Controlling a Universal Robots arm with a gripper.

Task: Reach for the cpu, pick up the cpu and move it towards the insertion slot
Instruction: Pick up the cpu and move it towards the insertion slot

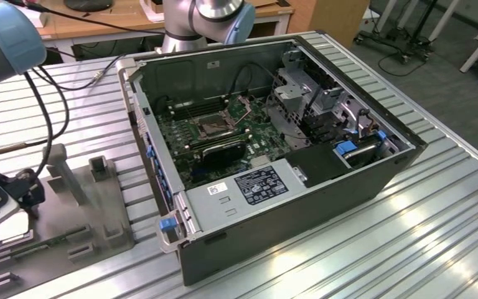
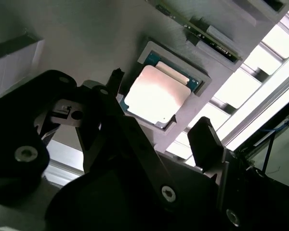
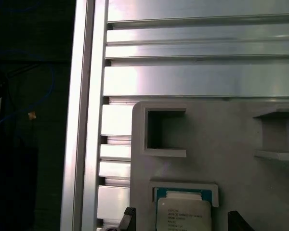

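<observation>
— Where is the chip to be found?

— The small, flat, square cpu with the pale silvery metal face point(image 2: 156, 96) is seen lying flat in a rimmed pocket of the grey plastic fixture plate point(image 1: 98, 208). That plate is laid on the slatted aluminium table point(image 1: 438, 237), close to the table's edge at the exterior view's left.

— And how is the claw set?

— The black two-fingered gripper point(image 2: 159, 102) is held wide open over the cpu. In both wrist views one fingertip point(image 3: 129, 219) is seen off each of two opposite sides of the chip, with a gap left on either side. Nothing is gripped.

— Where is the socket placed?

— The square insertion slot, dark in the centre and framed by a silvery metal bracket point(image 1: 212, 126), is seen on the green motherboard point(image 1: 177, 134). The board is housed in the open black computer case point(image 1: 305, 212), which is set about the table's middle, well apart from the cpu.
</observation>
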